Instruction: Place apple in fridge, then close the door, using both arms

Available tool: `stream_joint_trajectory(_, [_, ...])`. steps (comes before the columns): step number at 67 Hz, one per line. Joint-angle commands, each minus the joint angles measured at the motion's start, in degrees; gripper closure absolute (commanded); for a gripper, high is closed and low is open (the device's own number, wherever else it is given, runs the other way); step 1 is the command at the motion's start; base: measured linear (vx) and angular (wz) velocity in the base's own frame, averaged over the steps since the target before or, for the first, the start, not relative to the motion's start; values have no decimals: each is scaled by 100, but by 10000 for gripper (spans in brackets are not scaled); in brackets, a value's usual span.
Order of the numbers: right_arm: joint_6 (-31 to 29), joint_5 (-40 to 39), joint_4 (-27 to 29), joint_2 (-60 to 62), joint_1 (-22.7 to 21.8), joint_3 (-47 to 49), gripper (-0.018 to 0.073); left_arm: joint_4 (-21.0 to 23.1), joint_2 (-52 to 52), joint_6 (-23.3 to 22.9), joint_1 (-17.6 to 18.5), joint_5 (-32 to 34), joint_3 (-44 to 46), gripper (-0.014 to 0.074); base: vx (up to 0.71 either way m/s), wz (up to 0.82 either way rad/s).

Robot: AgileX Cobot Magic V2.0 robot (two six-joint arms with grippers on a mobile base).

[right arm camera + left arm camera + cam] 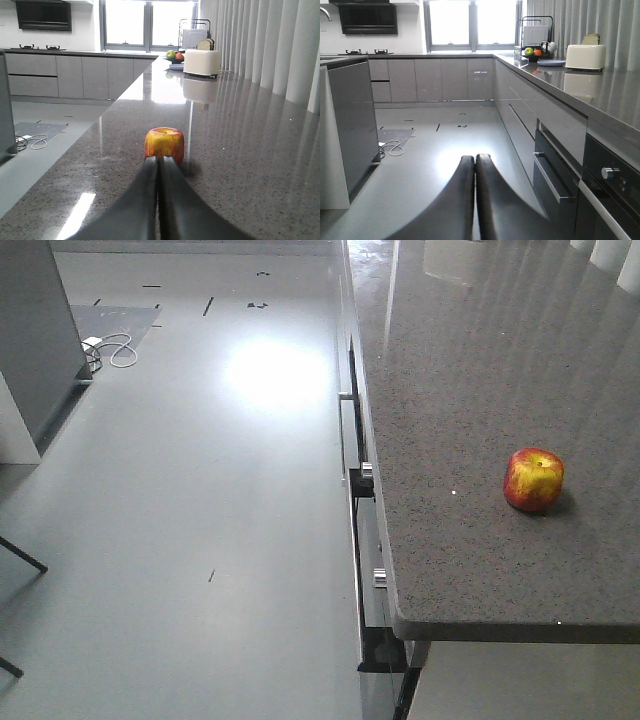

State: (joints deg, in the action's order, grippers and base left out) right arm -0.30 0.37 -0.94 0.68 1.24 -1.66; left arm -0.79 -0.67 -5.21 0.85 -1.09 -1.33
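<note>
Black fingers of the right gripper were seen pressed together, with no gap between them and nothing held. At twelve o'clock from their tips, well beyond them, the apple was seated upright on the speckled grey counter; the tips were not touching it. Its skin was red at the sides and streaked with yellow at the front, and its dimpled top was turned upward. From the front-facing camera the same apple was found at three o'clock in the view, alone on the counter near its end edge, with a short shadow thrown toward three o'clock.

The left gripper was likewise closed, finger against finger, and was held over the glossy grey floor with nothing in its grasp. At three o'clock from it a row of drawers was ranged below the counter. A white toaster was placed far along the counter at one o'clock.
</note>
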Motion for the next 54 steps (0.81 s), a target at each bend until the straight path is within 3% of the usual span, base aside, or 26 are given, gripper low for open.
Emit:
stream_joint_trajectory(1, [-26, -417, -2, 9, -1, 27, 562, 19, -64, -49, -13, 432, 92, 603, 0, 0])
stream_joint_trajectory(16, [-26, -436, -2, 9, -1, 27, 562, 19, -64, -49, -13, 432, 92, 603, 0, 0])
stream_joint_trajectory(34, [30, -1188, 159, 9, -1, 148, 562, 19, -71, -49, -13, 432, 92, 603, 0, 0])
stream_joint_trajectory(39, [30, -760, 159, -61, -1, 499, 562, 19, -71, -49, -13, 432, 92, 603, 0, 0])
stream_joint_trajectory(54, [30, 1495, 170, -1080, -1, 2310, 562, 19, -71, -49, -13, 432, 92, 603, 0, 0])
